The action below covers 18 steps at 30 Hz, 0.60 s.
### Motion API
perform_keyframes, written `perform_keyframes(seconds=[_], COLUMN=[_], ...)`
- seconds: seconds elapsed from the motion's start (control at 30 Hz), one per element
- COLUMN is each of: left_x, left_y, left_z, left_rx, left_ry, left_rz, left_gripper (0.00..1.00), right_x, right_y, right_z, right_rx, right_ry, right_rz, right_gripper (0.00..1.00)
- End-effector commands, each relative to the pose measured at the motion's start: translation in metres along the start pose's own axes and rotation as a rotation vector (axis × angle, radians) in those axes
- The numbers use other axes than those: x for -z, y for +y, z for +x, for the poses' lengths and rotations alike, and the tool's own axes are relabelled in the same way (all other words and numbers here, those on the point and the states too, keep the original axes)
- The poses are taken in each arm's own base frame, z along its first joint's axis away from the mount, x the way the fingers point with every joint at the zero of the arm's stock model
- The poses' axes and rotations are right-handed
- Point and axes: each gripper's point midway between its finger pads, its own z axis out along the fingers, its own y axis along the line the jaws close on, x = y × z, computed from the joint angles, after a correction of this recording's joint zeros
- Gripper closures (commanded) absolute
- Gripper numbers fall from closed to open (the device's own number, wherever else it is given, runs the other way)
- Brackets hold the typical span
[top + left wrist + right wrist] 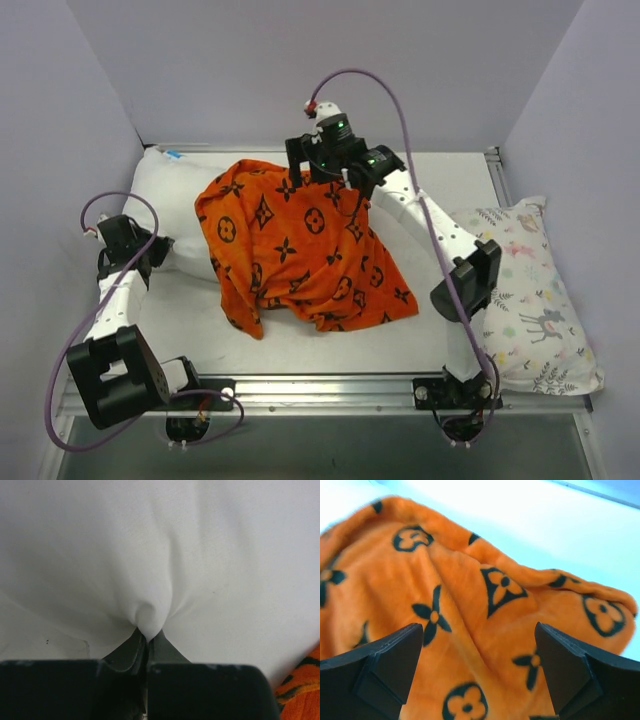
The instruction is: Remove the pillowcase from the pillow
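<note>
The orange pillowcase [300, 245] with black monogram motifs lies bunched over the right part of the plain white pillow [175, 190], whose left end sticks out bare at the table's back left. My left gripper [158, 250] is shut on a pinch of the white pillow [148, 617] at its near left edge; an orange corner of the pillowcase [300, 690] shows at the lower right of the left wrist view. My right gripper [322, 178] is open above the pillowcase's far edge, its fingers [385, 665] spread wide over the orange cloth [470, 630] and holding nothing.
A white pillow with pastel animal print [530, 290] lies along the table's right side. Purple walls enclose the back and sides. A metal rail [330, 385] runs along the near edge between the arm bases.
</note>
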Motion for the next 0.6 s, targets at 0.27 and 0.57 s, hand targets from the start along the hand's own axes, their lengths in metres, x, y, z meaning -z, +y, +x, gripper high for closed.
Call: perform_keyframes(seconds=[0.27,0.57], left_x=[0.005,0.017], left_y=[0.025,0.039], left_z=[0.008,0.011], left_rx=[-0.020,-0.003], left_ry=[-0.009,-0.030], left_rz=[-0.068,-0.104], left_gripper=[1.00,1.00], right_x=[-0.040,-0.002], right_y=[-0.004,-0.132], right_z=[0.056,0.053], right_rx=[0.121,-0.043], right_ry=[0.210,0.237], right_rz=[0.173,0.496], right_gripper=[0.54,1.00])
